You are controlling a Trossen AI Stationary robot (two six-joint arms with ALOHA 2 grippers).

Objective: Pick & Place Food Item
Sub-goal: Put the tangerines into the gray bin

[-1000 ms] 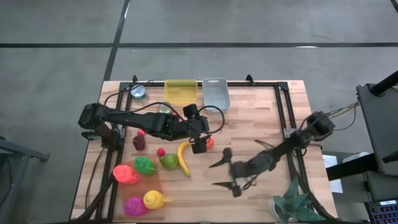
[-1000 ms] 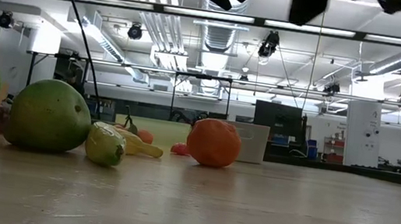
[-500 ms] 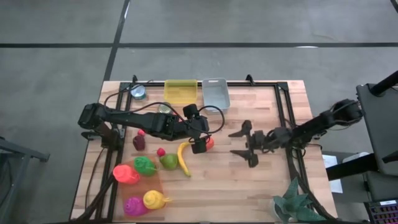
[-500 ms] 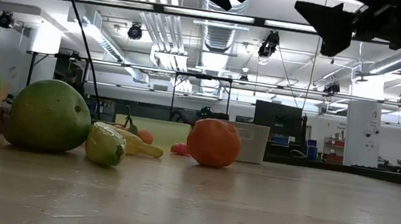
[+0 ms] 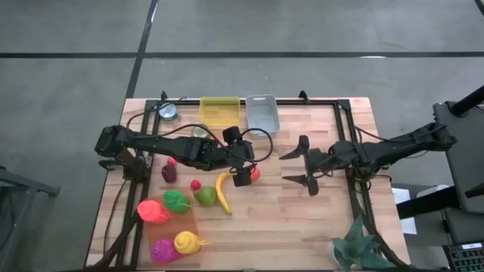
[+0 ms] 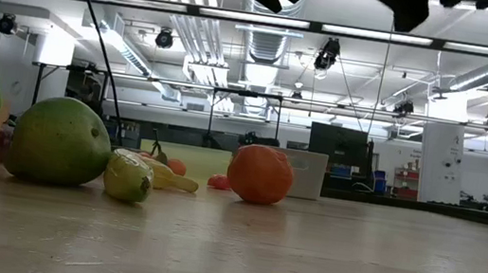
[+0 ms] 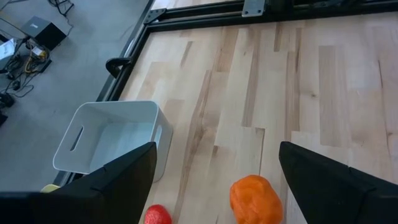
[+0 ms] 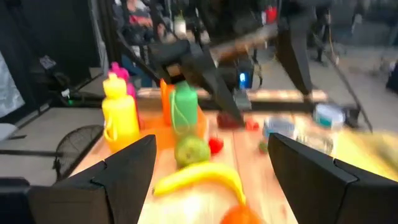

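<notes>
A wooden desk (image 5: 302, 219) seen from straight above, with two dark robot arms reaching over it. The left gripper (image 5: 241, 178) hangs over the middle of the desk, its jaws spread wide and holding nothing. Just beneath and beside it lies an orange fruit (image 5: 255, 174), the food item, resting on the bare wood; from the left wrist camera the orange fruit (image 7: 255, 199) sits between the two dark fingers, with a small red piece (image 7: 157, 214) nearby. A yellow banana (image 5: 222, 192) lies curved just left of the gripper, next to a green pear (image 5: 205, 196). Farther left stand coloured bottles: a red bottle (image 5: 152, 212), a green bottle (image 5: 176, 201), a magenta bottle (image 5: 164, 250) and a yellow bottle (image 5: 189, 242). At the far edge of the desk sit a yellow bin (image 5: 219, 110) and a white bin (image 5: 262, 113), side by side. The right gripper (image 5: 303, 164) is raised above the right half of the desk, jaws spread and empty, well apart from the fruit.
</notes>
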